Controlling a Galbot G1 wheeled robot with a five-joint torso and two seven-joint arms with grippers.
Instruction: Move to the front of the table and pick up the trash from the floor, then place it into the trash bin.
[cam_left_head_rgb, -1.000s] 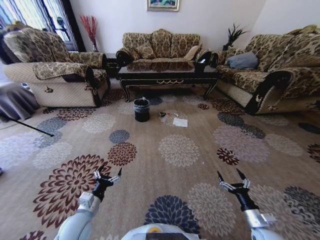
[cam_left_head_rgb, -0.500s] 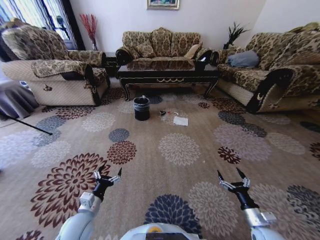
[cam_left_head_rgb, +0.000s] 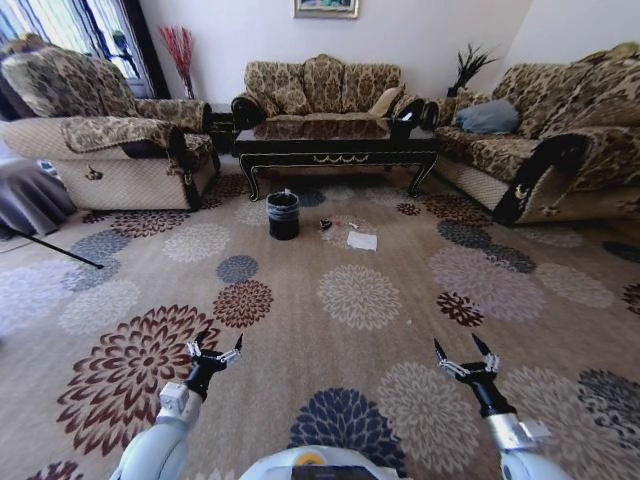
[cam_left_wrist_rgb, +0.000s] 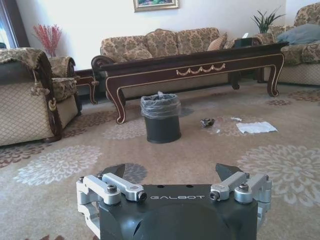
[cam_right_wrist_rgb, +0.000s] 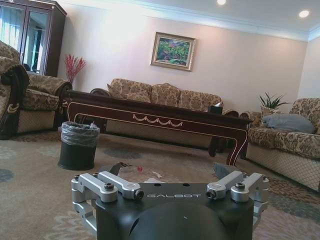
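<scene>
Approach phase, by my read: nothing picked up yet. My left gripper (cam_left_head_rgb: 214, 352) and right gripper (cam_left_head_rgb: 464, 362) hang low over the flowered carpet (cam_left_head_rgb: 300, 300), both spread wide and empty. Ahead, the coffee table (cam_left_head_rgb: 335, 150) stands between the sofas, well apart from me. The trash bin (cam_left_head_rgb: 283, 216) sits just before it, with the white paper sheet (cam_left_head_rgb: 362, 241) and a dark crumpled wad (cam_left_head_rgb: 326, 226) on the floor beside it. Open carpet lies between; the armchair (cam_left_head_rgb: 110, 150) and right sofa (cam_left_head_rgb: 560, 150) bound the lane.
</scene>
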